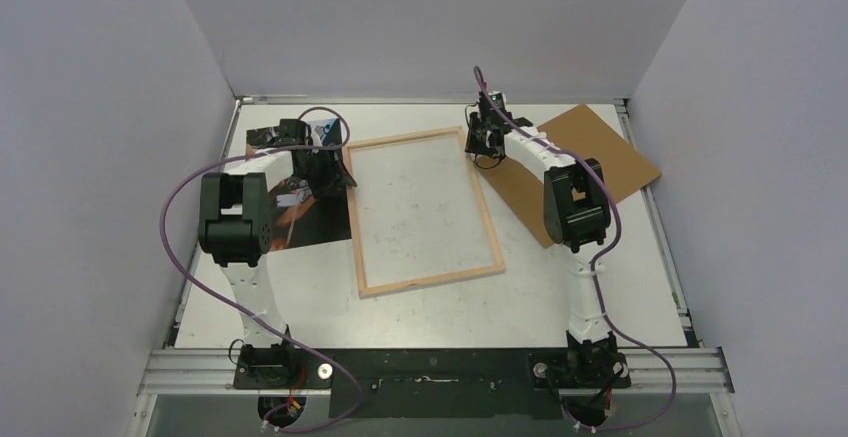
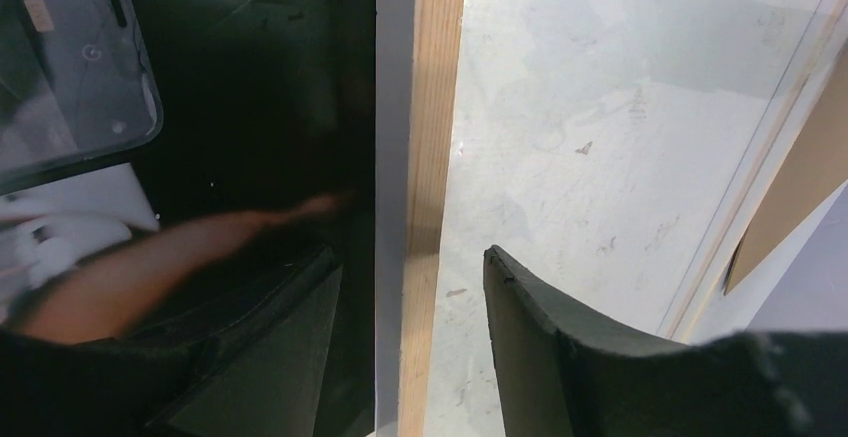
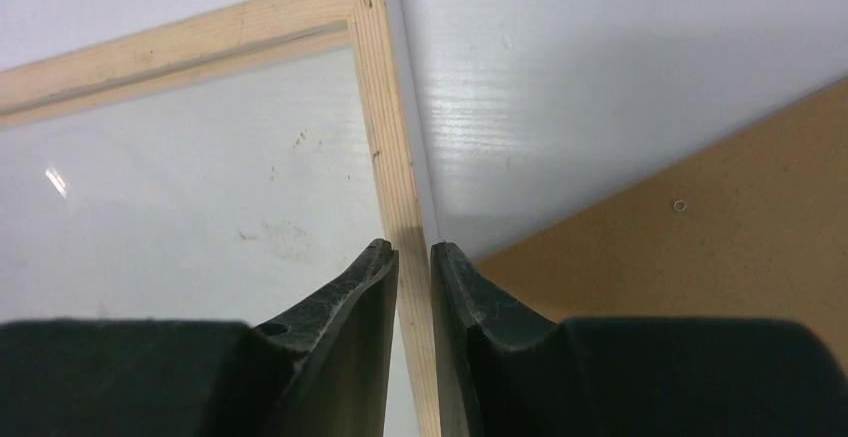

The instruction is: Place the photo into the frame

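Lab test cell: plain grey walls [image 1: 430,27], white tabletop [image 1: 420,317], aluminium mounting rail [image 1: 680,367]

Bare table [image 1: 430,322] lies open along the near side of the frame [image 1: 430,280] and at the near right. On the left the photo [image 1: 312,222] leaves only a thin gap beside the rail, with the left gripper [image 1: 330,167] astride it. The brown board [image 1: 600,152] crowds the far right, where the right gripper [image 1: 485,142] pinches the rail.
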You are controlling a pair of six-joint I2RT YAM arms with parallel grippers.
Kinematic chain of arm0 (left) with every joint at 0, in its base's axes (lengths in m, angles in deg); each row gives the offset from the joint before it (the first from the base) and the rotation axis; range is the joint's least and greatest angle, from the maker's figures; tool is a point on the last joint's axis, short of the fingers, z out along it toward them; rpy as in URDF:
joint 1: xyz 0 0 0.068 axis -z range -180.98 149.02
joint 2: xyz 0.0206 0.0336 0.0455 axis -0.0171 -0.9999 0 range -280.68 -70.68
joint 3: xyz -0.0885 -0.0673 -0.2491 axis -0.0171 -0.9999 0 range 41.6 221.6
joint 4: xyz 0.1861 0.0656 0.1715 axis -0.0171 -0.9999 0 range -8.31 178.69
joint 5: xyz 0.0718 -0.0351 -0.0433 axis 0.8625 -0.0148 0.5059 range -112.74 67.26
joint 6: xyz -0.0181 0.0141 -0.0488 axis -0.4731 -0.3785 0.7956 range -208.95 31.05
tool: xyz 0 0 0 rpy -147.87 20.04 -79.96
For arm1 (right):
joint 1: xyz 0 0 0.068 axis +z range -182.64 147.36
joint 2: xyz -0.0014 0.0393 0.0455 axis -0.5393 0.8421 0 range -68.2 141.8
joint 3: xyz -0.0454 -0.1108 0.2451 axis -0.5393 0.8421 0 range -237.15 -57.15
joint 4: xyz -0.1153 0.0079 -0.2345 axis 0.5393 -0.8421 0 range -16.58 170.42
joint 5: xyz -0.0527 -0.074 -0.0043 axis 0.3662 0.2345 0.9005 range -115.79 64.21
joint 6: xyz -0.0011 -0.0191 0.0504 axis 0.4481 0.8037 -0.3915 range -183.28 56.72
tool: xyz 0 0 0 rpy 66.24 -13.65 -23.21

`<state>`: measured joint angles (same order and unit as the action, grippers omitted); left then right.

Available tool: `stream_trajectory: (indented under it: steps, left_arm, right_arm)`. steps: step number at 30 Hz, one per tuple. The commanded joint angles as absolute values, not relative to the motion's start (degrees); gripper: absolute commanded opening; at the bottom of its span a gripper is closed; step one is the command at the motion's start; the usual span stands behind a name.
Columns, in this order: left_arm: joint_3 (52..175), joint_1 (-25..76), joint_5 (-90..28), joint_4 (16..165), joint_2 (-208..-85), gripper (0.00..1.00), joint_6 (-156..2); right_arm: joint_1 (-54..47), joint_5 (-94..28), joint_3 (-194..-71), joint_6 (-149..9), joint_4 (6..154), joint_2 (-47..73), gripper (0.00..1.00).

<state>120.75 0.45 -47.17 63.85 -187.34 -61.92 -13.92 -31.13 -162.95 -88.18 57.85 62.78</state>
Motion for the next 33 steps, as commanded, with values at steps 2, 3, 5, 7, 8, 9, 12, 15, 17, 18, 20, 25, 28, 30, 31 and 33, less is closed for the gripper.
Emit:
stream_trajectory:
  steps: [2,3,5,7,8,9,12,15,17,18,20,25,28,30,31,33]
  left_arm:
    - [123.38,0.22,-46.95,63.58,-189.05,0.54,-61.51]
    - [123.42,0.25,-47.06,63.53,-189.29,0.53,-61.37]
    - [123.59,0.20,-47.17,63.48,-189.81,0.53,-61.18]
    - [123.73,0.27,-47.26,63.32,-190.14,0.53,-61.17]
    - [123.77,0.25,-47.26,63.36,-190.25,0.53,-61.11]
    - [123.82,0.23,-47.31,63.30,-190.36,0.53,-61.09]
    - [124.11,0.27,-47.47,63.12,-190.69,0.53,-61.11]
    - [124.37,0.25,-48.10,63.12,-191.24,0.53,-61.09]
    - [124.47,0.31,-48.45,63.11,-191.56,0.53,-61.05]
    - [124.62,0.33,-48.67,63.12,-192.00,0.53,-61.08]
    - [125.05,0.34,-49.27,62.91,-192.70,0.53,-61.00]
    - [125.74,0.51,-50.43,62.77,-193.75,0.53,-61.13]
    - [125.96,0.51,-50.96,62.79,-194.04,0.53,-61.32]
    - [126.10,0.56,-51.27,62.74,-194.33,0.54,-61.42]
    - [126.19,0.60,-51.44,62.76,-194.49,0.53,-61.49]
    - [126.32,0.60,-51.72,62.77,-194.64,0.53,-61.49]
  right_arm:
    - [-14.27,-27.90,-165.89,-87.45,61.61,64.10,0.21]
    - [-14.31,-28.12,-166.14,-87.21,61.50,64.47,0.20]
    - [-14.26,-28.26,-166.71,-86.53,60.87,65.24,0.20]
    - [-14.26,-28.29,-166.94,-85.72,60.55,65.97,0.21]
    - [-14.22,-28.45,-167.27,-85.16,60.11,66.50,0.22]
    - [-14.19,-28.79,-167.92,-84.49,59.31,67.19,0.23]
    - [-13.87,-28.98,-169.19,-82.75,57.37,68.65,0.26]
    - [-13.58,-29.97,-168.84,-81.67,56.92,68.95,0.31]
    - [-13.56,-31.02,-168.42,-81.36,56.82,69.01,0.33]
    - [-13.48,-31.85,-168.09,-81.21,56.93,69.00,0.34]
    - [-13.44,-33.53,-167.20,-80.81,57.46,68.78,0.36]
    - [-13.37,-35.92,-165.72,-79.95,58.31,67.97,0.40]
    - [-13.32,-36.12,-165.93,-79.40,57.93,68.21,0.42]
    - [-13.32,-36.10,-166.05,-78.95,57.66,68.34,0.43]
    - [-13.25,-35.79,-166.09,-78.85,57.58,68.43,0.43]
    - [-13.18,-35.26,-166.35,-78.11,56.94,68.69,0.44]
